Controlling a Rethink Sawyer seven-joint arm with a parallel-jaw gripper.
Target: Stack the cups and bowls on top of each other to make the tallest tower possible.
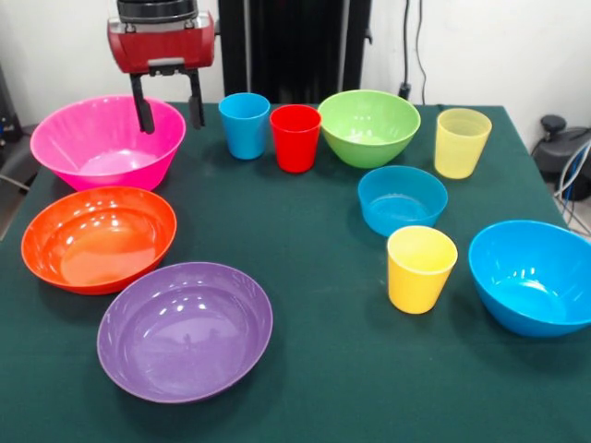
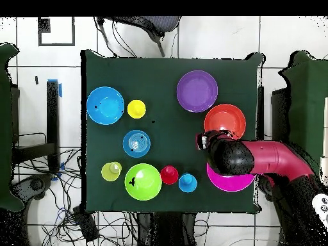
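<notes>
- The table [image 1: 323, 369] has a dark green cloth top that fills most of the front view; in the overhead view it is a dark green square at the middle of the frame.
- A white wall [image 1: 480, 46] runs across the top of the front view.
- Black cables [image 1: 413, 46] hang down the wall at the upper right of the front view.
- A tangle of cables [image 1: 568, 157] lies at the right edge of the front view, beside the table.
- A white tiled floor [image 2: 211, 38] shows around the table in the overhead view.
- Loose wires [image 2: 70, 211] spread over the floor at the lower left of the overhead view.
- A chair [image 2: 138, 25] stands at the top middle of the overhead view.
</notes>
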